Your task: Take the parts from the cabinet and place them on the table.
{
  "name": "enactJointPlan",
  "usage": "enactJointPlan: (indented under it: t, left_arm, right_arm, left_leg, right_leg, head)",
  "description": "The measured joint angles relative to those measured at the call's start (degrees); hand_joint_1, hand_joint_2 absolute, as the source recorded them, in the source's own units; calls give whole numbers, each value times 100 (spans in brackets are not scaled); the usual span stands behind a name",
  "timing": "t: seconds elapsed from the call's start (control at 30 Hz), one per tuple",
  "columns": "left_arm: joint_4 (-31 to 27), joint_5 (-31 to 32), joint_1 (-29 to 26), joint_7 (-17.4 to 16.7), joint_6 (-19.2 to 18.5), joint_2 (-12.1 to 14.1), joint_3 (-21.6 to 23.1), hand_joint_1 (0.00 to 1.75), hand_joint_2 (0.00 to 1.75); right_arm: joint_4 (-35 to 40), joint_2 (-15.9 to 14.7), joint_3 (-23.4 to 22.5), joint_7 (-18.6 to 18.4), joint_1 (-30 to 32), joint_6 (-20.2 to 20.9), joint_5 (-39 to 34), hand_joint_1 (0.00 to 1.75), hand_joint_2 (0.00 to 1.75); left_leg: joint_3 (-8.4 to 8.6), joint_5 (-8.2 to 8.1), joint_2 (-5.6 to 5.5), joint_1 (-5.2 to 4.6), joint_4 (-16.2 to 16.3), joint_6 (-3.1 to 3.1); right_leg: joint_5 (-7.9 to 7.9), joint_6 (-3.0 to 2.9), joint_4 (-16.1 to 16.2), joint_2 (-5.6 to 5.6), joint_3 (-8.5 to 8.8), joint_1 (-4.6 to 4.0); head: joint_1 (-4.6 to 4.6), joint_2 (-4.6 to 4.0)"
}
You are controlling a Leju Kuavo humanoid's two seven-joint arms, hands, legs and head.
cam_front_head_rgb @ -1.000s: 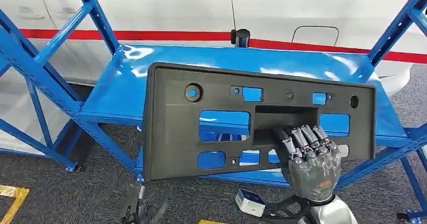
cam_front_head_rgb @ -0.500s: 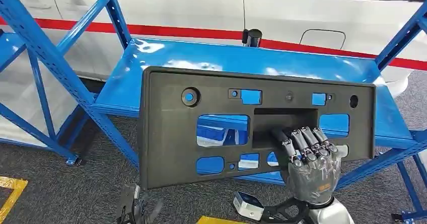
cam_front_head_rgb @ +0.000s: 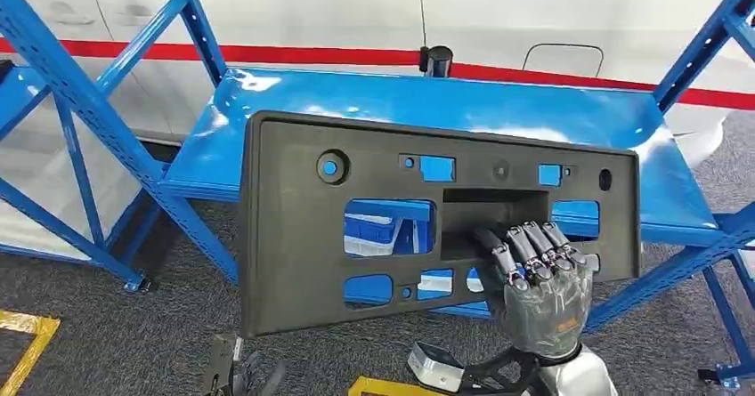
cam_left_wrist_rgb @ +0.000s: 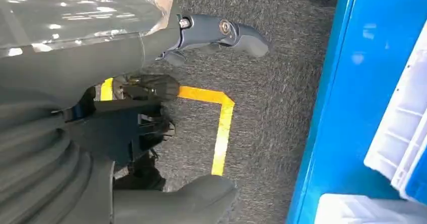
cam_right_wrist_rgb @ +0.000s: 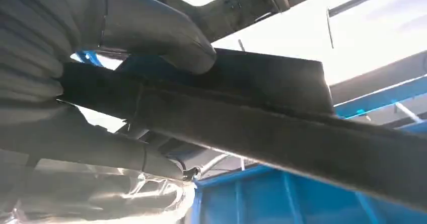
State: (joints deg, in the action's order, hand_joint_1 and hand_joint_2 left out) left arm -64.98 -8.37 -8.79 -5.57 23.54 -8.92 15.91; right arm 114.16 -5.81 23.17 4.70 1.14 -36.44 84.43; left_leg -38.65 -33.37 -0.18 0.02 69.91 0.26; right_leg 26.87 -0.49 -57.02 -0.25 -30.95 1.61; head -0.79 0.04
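A large black plastic panel (cam_front_head_rgb: 294, 236) with several cut-outs stands upright in the head view, in front of the blue cabinet shelf (cam_front_head_rgb: 401, 102) and clear of it. My right hand (cam_front_head_rgb: 539, 289) grips the panel at its recessed middle, low on the right side, with its fingers hooked into the opening. Seen from the right wrist, the thumb (cam_right_wrist_rgb: 156, 32) presses on the panel's edge (cam_right_wrist_rgb: 282, 118). My left hand (cam_front_head_rgb: 233, 374) hangs low beside my body over the carpet, fingers apart and holding nothing; its thumb (cam_left_wrist_rgb: 186, 199) is close in the left wrist view.
Blue slanted uprights (cam_front_head_rgb: 80, 111) frame the shelf on both sides. Behind it stands a white car (cam_front_head_rgb: 294, 13) with a red stripe. White bins (cam_left_wrist_rgb: 398, 133) sit on the lower shelf. Yellow tape (cam_left_wrist_rgb: 221, 128) marks the grey carpet.
The whole view has shifted a little. The panel and my right hand now sit slightly further left in the picture; the grip is unchanged.
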Motion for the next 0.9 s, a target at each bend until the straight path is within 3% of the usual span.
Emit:
enactJointPlan:
  t: [0.03, 0.07, 0.1, 0.13, 0.2, 0.23, 0.33, 0.37, 0.4, 0.47, 0.53, 0.57, 0.6, 0.63, 0.7, 0.73, 0.77, 0.87, 0.9]
  left_arm:
    - [2, -7, -6, 0, -9, 17, 21, 0, 175]
    - [11, -15, -8, 0, -20, 42, 57, 0, 175]
    - [18, -20, -7, 0, -33, 59, 96, 0, 175]
    - [24, -26, -2, 0, -39, 79, 125, 0, 175]
    - [28, -66, 20, 11, -50, 96, 166, 0, 175]
    - [37, -79, 57, 24, -50, 105, 192, 0, 175]
    - [61, -120, 78, 46, -50, 131, 258, 0, 175]
    - [68, -120, 79, 48, -50, 135, 273, 0, 175]
    - [68, -120, 90, 52, -50, 135, 280, 0, 175]
    - [70, -120, 111, 66, -39, 151, 310, 0, 175]
    - [81, -122, 105, 74, -39, 164, 343, 0, 175]
    - [92, -129, 105, 77, -42, 170, 361, 0, 175]
    - [103, -140, 105, 85, -42, 181, 380, 0, 175]
    - [112, -153, 106, 90, -42, 188, 389, 0, 175]
    - [129, -205, 112, 105, -42, 188, 411, 0, 175]
    - [136, -234, 116, 107, -44, 188, 417, 0, 175]
    - [142, -243, 119, 109, -44, 188, 417, 0, 175]
    - [146, -251, 130, 122, -46, 192, 433, 0, 175]
    - [151, -254, 132, 122, -46, 205, 433, 0, 175]
  right_arm:
    - [-15, 39, 0, 71, 10, 0, -69, 175, 175]
    - [-26, 70, -2, 120, 30, 0, -111, 175, 175]
    - [-37, 101, -2, 155, 46, 0, -131, 175, 175]
    - [-42, 131, -2, 183, 63, 0, -153, 175, 175]
    - [-42, 185, -7, 244, 70, 0, -183, 175, 175]
    - [-41, 216, -13, 262, 70, 0, -198, 175, 175]
    - [-42, 288, -28, 323, 71, 0, -216, 175, 175]
    - [-42, 306, -37, 330, 71, 0, -220, 175, 175]
    - [-41, 310, -50, 330, 70, 0, -223, 175, 175]
    - [-41, 326, -59, 330, 92, 0, -214, 175, 175]
    - [-46, 328, -66, 330, 125, 0, -197, 175, 175]
    - [-52, 328, -74, 330, 139, 0, -190, 175, 175]
    - [-55, 328, -87, 328, 154, 0, -177, 175, 175]
    - [-55, 328, -96, 325, 167, 0, -170, 175, 175]
    - [-55, 330, -107, 312, 173, 0, -166, 175, 175]
    - [-55, 334, -111, 312, 172, 0, -168, 175, 175]
    - [-55, 341, -118, 312, 187, 0, -172, 175, 175]
    - [-44, 350, -142, 310, 214, 0, -179, 175, 175]
    - [-39, 354, -142, 310, 215, 0, -179, 175, 175]
  left_leg:
    - [-155, -157, 1, 25, 399, -30]
    - [-187, -168, 1, 51, 542, -53]
    - [-83, -59, 5, 73, 406, -62]
    - [159, 148, 5, 93, 18, -65]
    - [809, 561, 1, 125, -1058, -53]
    - [911, 471, -17, 107, -1279, -54]
    - [825, 547, -24, 31, -1238, 37]
    - [814, 589, -21, 11, -1267, 96]
    - [800, 670, 10, 52, -1329, 205]
    - [696, 742, 30, 27, -1329, 309]
    - [579, 817, 43, -3, -1324, 343]
    - [526, 860, 45, -19, -1322, 347]
    - [476, 892, 44, -32, -1321, 348]
    - [436, 930, 43, -43, -1318, 344]
    - [388, 988, 31, -59, -1313, 315]
    - [372, 1015, 34, -59, -1300, 290]
    - [347, 1050, 26, -85, -1300, 249]
    - [336, 1107, 32, -74, -1292, 157]
    - [293, 1095, 25, -53, -1245, 128]
  right_leg:
    - [-20, 17, -2, -2, -33, -1]
    - [-41, 15, -3, -2, -59, 2]
    - [-56, 39, -5, -1, -78, 8]
    - [-68, 57, -7, 1, -89, 16]
    - [-90, 93, -8, 8, -85, 23]
    - [-113, 132, -10, 5, -103, -13]
    - [-178, 234, 6, 3, -153, -27]
    - [-214, 290, 21, 4, -164, -27]
    - [-163, 316, -38, 2, -205, -32]
    - [280, 195, -559, 8, -462, -18]
    - [752, 147, -1531, 11, -811, -17]
    - [846, 172, -1825, 11, -879, -32]
    - [824, 208, -1819, 11, -812, -34]
    - [717, 255, -1533, 11, -588, -34]
    - [406, 315, -401, 8, 140, -40]
    - [414, 265, 114, 8, 436, -40]
    - [305, 236, 75, 18, 464, -117]
    - [285, 167, 93, 37, 325, -137]
    - [216, 86, 132, 30, 299, 10]
  head:
    - [-9, 0]
    - [0, 0]
    - [-9, 0]
    - [-4, 0]
    - [-9, 0]
    - [-4, 0]
    - [4, 0]
    - [0, 0]
    - [9, 0]
    - [35, 2]
    - [46, 0]
    - [48, 0]
    - [46, 0]
    - [46, 0]
    - [46, 0]
    - [48, 0]
    - [35, 0]
    - [44, 0]
    - [55, 0]
